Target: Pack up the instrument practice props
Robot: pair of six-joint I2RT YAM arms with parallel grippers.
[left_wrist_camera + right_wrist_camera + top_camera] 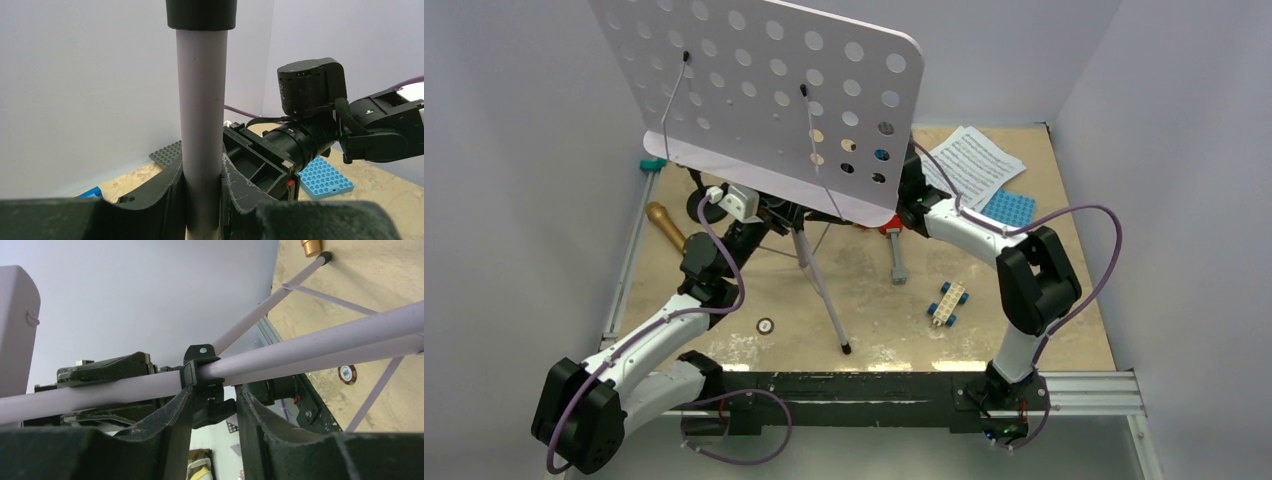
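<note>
- White walls are enclosing a beige tabletop [874, 290] on three sides.
- Lilac music stand [764, 90] is standing upright at centre-far, its tripod legs splayed and its perforated desk tilting over the middle of the table.
- Left gripper [201, 185] is clamping the stand's pole [201, 100]: narrow, with a finger pressing on each side of the tube.
- Right gripper [212, 410] is straddling the black collar [202, 372] where the legs join the pole. Fingers are sitting close on both sides; I cannot tell whether they are pressing yet.
- Sheet-music pages [972, 160] are lying far right, beside a blue baseplate [1008, 208]. Microphone [667, 227] is lying far left, near the wall.
- Toy hammer [894, 250] and a brick car [948, 302] are lying right of the legs; not part of this job.
- Step in hand, as judged: collapsing the stand, one arm steadying the pole while the other is working the collar.
- Next move is calling for a firm hold on the collar, then sliding it along the pole so the legs fold in. Left grip should be holding the tube straight, or the top-heavy desk could tip.
</note>
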